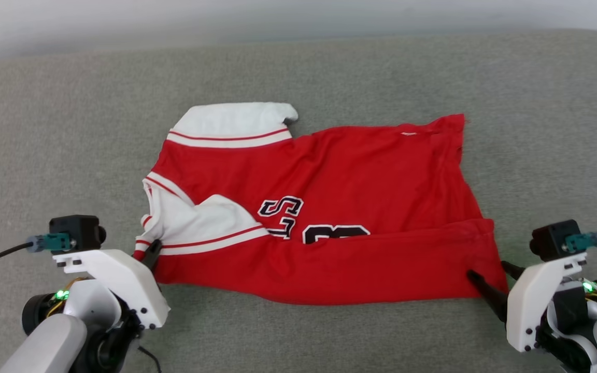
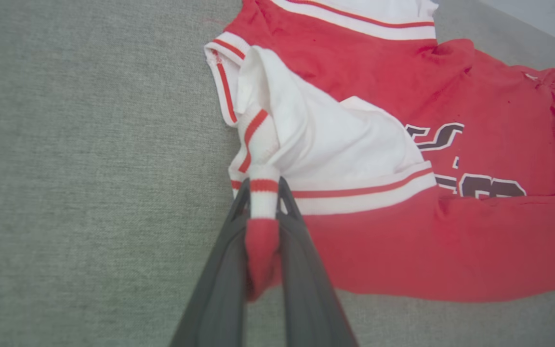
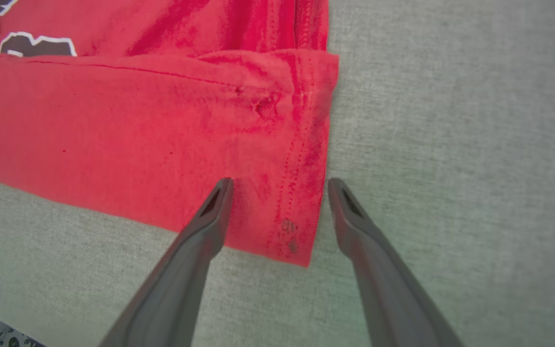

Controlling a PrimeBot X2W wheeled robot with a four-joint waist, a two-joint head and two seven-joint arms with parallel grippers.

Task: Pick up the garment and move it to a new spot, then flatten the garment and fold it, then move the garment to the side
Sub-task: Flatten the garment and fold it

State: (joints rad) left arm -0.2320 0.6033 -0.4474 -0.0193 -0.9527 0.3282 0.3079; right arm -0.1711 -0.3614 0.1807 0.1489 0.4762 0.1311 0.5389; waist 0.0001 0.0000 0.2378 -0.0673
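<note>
Far left: my left gripper (image 2: 263, 185) clenched on T-shirt (image 1: 340, 166) near-left corner, striped trim (image 2: 254, 137) pinched tight. T-shirt lies mid-surface, near edge folded up over black lettering (image 1: 298, 217); fold step in hand, I judge. My right gripper (image 3: 280, 185) spread wide, straddling hem corner (image 3: 301, 231), gripping nothing. Next: close there, lift both corners together. Underneath, grey woven surface (image 1: 70, 129); pale wall (image 1: 278, 13) behind.

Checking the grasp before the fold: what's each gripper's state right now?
Left gripper: shut on the garment, pinching its striped trim.
Right gripper: open, fingers either side of the garment's hem corner.
</note>
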